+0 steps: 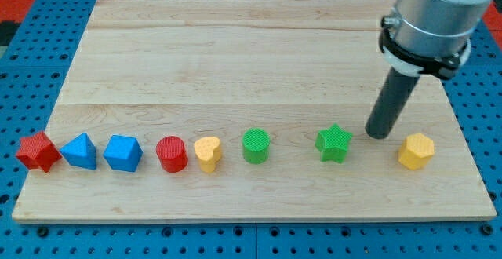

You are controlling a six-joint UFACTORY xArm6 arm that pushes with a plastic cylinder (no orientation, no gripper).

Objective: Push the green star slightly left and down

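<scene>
Tabletop: we note a pale wooden tabletop (pixel 235 47) resting on a blue perforated base (pixel 47 8); all blocks sit in one row near the view's bottom edge.
Green star: the green star (pixel 333 143) lies right of centre in the row, between the green cylinder and the yellow hexagon, apart from both.
Our tip: my tip (pixel 379 136), as the rig names it, stands on the wood just beside the star's upper right, between the star and the yellow hexagon. We cannot tell whether it touches the star; a narrow gap seems to show.
Fingers: the arm carries none, only the dark rod under a grey collar (pixel 427 23), so nothing is grasped.
Row, from the view's left: red star (pixel 38 151), blue triangular block (pixel 80 151), blue block (pixel 123 153) of unclear shape, red cylinder (pixel 171 154), yellow heart (pixel 208 153), green cylinder (pixel 256 145).
Right end: the yellow hexagon (pixel 416 151) lies beyond the rod, near the tabletop's right edge.
Spacing: neighbouring blocks stand apart, save the red star and two blue blocks, which sit close, as do the red cylinder and yellow heart.
</scene>
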